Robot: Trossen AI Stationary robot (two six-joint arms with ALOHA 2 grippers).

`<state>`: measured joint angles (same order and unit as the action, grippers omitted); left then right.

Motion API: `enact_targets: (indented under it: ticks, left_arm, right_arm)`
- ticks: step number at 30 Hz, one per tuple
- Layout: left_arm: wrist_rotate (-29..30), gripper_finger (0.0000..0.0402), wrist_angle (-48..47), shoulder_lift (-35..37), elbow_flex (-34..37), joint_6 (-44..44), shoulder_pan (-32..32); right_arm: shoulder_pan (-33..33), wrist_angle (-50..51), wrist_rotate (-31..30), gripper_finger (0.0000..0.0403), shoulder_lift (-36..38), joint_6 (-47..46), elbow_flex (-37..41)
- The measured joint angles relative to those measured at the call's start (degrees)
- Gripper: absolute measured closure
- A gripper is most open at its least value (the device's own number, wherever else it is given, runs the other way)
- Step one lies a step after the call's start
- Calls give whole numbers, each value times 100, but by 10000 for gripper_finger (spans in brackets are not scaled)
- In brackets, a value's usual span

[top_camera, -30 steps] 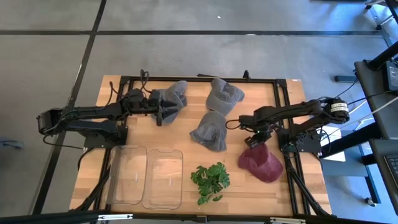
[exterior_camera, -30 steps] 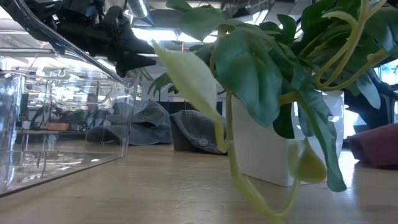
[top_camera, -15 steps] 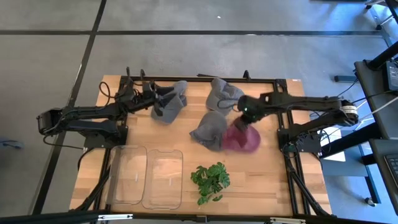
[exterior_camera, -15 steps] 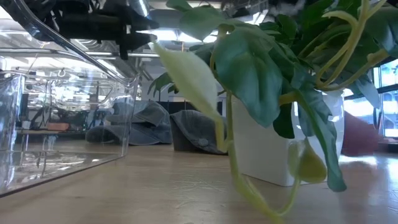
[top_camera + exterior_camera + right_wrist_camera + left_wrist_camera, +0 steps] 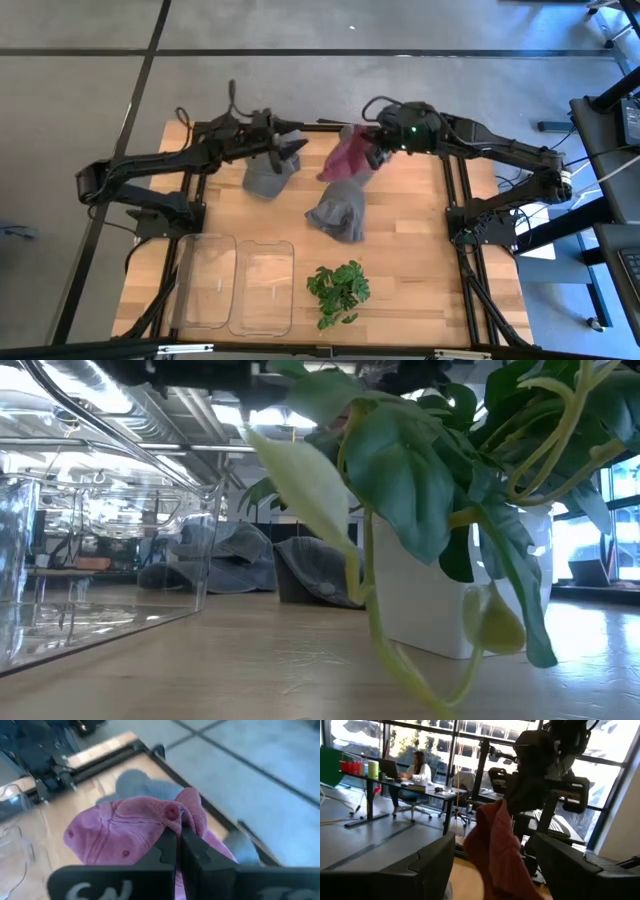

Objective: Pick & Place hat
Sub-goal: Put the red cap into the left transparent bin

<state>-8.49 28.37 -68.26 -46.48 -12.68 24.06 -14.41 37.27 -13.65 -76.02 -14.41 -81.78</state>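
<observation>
High view – right gripper (image 5: 378,152) clamping maroon hat (image 5: 348,156), raised.

- The right gripper (image 5: 178,836) has its two dark fingers pressed together on a fold of the maroon hat (image 5: 135,835).
- The hat hangs in front of the fingers, with its top button (image 5: 171,812) and small eyelets visible.
- Under the hat lies a grey hat (image 5: 145,785) on the wooden table (image 5: 100,782).
- A black frame rail (image 5: 100,762) runs along the table edge.
- Beyond it is the grey floor (image 5: 265,750).
</observation>
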Motion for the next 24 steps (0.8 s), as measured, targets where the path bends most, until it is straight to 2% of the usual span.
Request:
enact_targets:
  ticks: [4, 11, 18, 24]
  left_arm:
    - [-37, 131, 14, -302, -248, 29, -91]
    - [-6, 130, -430, -520, -256, -100, -275]
    - [687, 132, -828, -789, -256, -113, -461]
    - [746, 140, -754, -847, -256, -367, -532]
  right_arm:
    - [-5, -449, 5, 397, -263, 174, 0]
    - [-5, -545, 13, 397, -667, 139, 0]
    - [-5, -946, 293, 397, -808, 151, 0]
    - [-5, -926, 322, 394, -808, 142, 0]
